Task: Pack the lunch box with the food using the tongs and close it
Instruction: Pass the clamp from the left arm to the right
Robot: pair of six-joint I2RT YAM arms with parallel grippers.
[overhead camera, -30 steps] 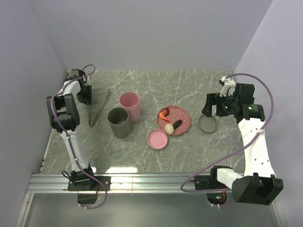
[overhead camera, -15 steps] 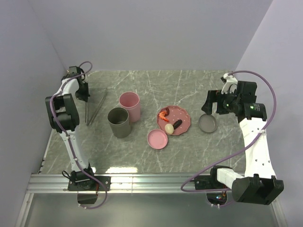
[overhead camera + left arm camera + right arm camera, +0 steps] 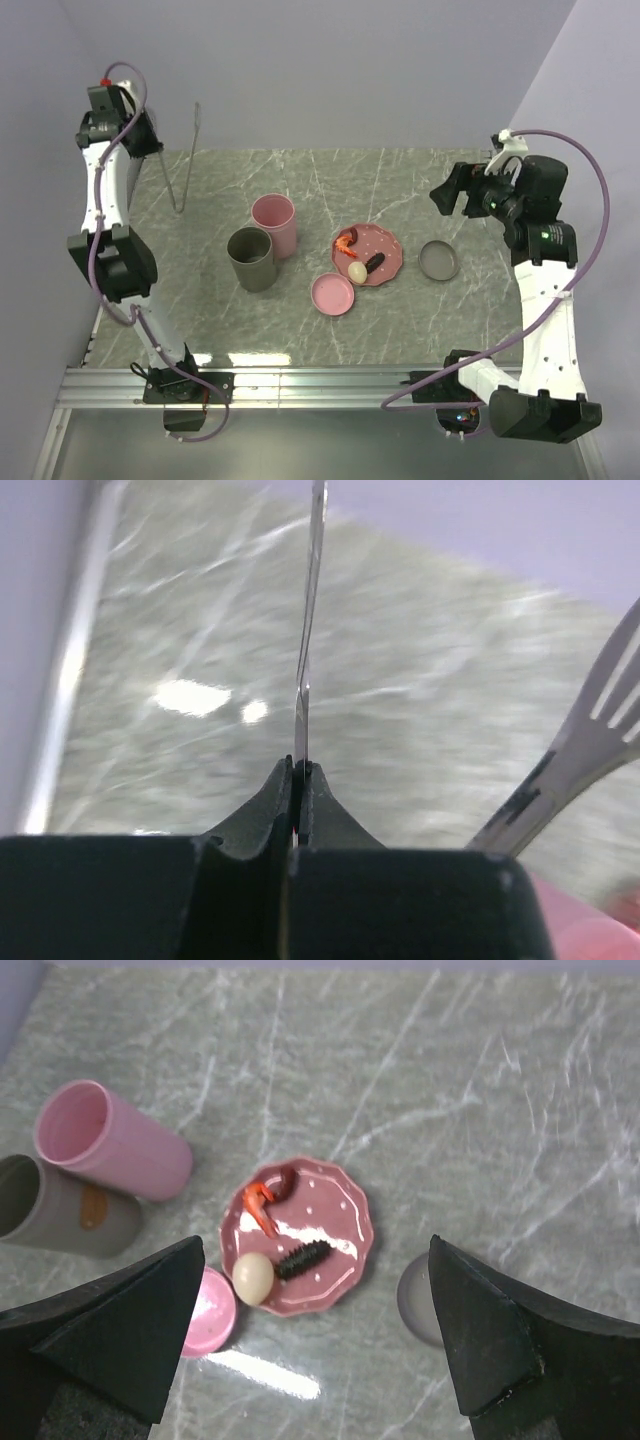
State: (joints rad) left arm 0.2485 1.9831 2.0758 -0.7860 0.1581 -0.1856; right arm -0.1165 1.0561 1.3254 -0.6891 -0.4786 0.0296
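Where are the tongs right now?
Top view, far left: the tongs hang joint-down from the shut left gripper over the back-left corner of the table, well left of the pink cup.

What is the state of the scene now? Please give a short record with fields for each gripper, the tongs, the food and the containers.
left gripper: shut on one arm of the tongs
tongs: lifted off the table at the far left, joined end down
right gripper: open, empty, in the air at the right
food: shrimp, egg-shaped lump, sausage, all on the pink plate
containers: pink cup and grey cup, upright, side by side, uncovered
discs: pink disc before the plate; grey disc to its right
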